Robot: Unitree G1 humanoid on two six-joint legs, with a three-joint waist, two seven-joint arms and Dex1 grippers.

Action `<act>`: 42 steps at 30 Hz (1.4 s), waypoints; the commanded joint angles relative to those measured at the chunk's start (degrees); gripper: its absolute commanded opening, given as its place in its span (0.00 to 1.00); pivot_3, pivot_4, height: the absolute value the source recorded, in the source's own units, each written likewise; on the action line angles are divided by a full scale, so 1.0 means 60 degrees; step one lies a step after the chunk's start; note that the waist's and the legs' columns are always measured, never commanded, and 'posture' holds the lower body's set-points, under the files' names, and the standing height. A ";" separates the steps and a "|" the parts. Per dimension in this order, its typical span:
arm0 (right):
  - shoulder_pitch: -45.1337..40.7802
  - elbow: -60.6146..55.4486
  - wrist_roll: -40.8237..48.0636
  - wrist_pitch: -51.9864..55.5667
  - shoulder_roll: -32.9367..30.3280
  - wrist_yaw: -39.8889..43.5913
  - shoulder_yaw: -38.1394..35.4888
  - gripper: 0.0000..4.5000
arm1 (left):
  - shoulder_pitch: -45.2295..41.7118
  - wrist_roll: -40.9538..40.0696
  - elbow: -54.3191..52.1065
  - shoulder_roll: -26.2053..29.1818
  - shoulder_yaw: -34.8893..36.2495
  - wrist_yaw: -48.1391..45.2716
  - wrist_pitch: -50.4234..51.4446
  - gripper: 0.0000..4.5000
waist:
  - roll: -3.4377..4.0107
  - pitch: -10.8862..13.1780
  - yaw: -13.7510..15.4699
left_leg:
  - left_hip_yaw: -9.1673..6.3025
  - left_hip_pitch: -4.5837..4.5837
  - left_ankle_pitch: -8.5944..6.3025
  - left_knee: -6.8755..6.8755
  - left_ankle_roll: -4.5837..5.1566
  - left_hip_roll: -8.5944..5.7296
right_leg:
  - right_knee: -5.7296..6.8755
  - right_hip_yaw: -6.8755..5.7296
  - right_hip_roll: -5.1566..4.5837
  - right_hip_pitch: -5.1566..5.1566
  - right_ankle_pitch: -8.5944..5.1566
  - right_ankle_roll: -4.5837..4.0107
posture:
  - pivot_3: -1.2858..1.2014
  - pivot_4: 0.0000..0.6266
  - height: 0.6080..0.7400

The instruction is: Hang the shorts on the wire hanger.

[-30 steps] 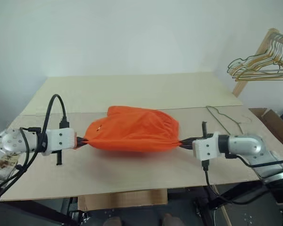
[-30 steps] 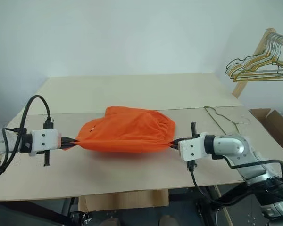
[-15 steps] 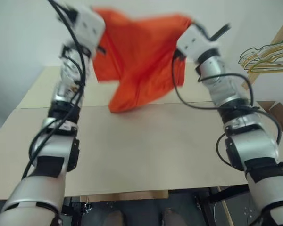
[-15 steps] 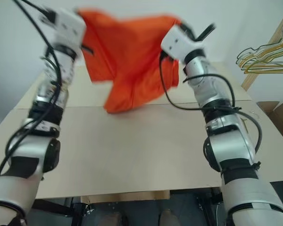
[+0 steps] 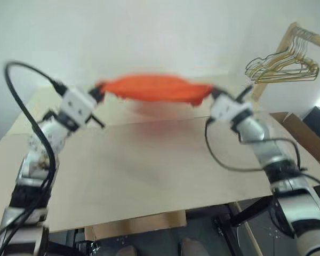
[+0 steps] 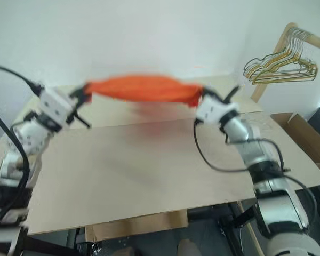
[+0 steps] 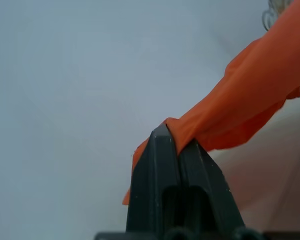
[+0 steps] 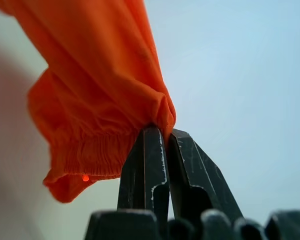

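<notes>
The orange shorts [image 5: 154, 88] hang in the air above the far half of the table [image 5: 149, 170], pulled out into a flat, nearly level band between my two grippers. My left gripper [image 5: 98, 92] is shut on the band's left end. In the left wrist view its fingertips [image 7: 172, 137] pinch a fold of the fabric [image 7: 250, 90]. At the right end my right gripper [image 5: 213, 92] is shut on the cloth, and the right wrist view shows the gathered edge [image 8: 100, 85] clamped in it [image 8: 162, 131]. The wire hanger is hidden.
A bunch of gold and dark hangers [image 5: 280, 66] hangs from a wooden rack [image 5: 288, 40] at the far right. A cardboard box [image 5: 301, 133] stands beside the table's right edge. Black cables loop from both wrists.
The shorts left the table, swung up high half a second ago, and have come down into a taut level band between the two grippers. The head camera has also shifted.
</notes>
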 commanded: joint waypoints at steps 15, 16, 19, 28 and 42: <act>0.0936 -0.0438 0.0672 -0.2851 -0.1856 0.4675 0.1119 0.00 | 0.4769 -0.0027 -0.3382 0.2524 0.0514 -0.3924 0.1907 0.01 | 0.0033 0.0058 0.0192 | -0.0034 0.0140 -0.0056 -0.0016 0.0018 0.0047 | -0.0005 0.0033 0.0063 0.0114 -0.0024 -0.0046 | 0.50 0.00 1.00; 0.0913 -0.0384 0.0696 -0.2953 -0.1910 0.4819 0.1107 0.00 | 0.5037 -0.0276 -0.3816 0.2631 0.0702 -0.4089 0.2304 0.01 | 0.0034 0.0059 0.0212 | -0.0034 0.0139 -0.0056 -0.0016 0.0018 0.0064 | -0.0004 0.0033 0.0066 0.0113 -0.0025 -0.0048 | 0.51 0.00 1.00; 0.0831 -0.0151 0.0696 -0.3315 -0.2071 0.5150 0.1094 0.00 | 0.5779 -0.0793 -0.4862 0.2909 0.1247 -0.4577 0.3244 0.01 | 0.0033 0.0061 0.0302 | -0.0018 0.0163 -0.0055 -0.0015 0.0018 0.0089 | 0.0002 0.0037 0.0074 0.0129 -0.0025 -0.0056 | 0.51 0.00 1.00; 0.1769 -0.1500 0.0729 -0.2416 -0.2626 0.5903 0.0767 0.00 | 0.6164 0.0048 -0.4551 0.2388 0.0947 -0.4163 0.3254 0.01 | 0.0030 0.0060 0.0581 | 0.0010 0.0200 -0.0055 -0.0013 0.0016 0.0133 | 0.0011 0.0041 0.0146 0.0144 -0.0041 -0.0116 | 0.51 0.00 1.00; 0.1725 -0.1568 0.4667 0.1945 -0.3673 0.8702 -0.1110 0.99 | 0.5509 -0.1818 -0.4182 0.2899 0.3093 -0.6130 0.3315 0.89 | 0.0024 0.0068 0.0669 | 0.0121 0.0195 -0.0055 -0.0016 0.0015 0.0155 | 0.0008 0.0041 0.0133 0.0125 -0.0051 -0.0136 | 0.51 0.00 1.00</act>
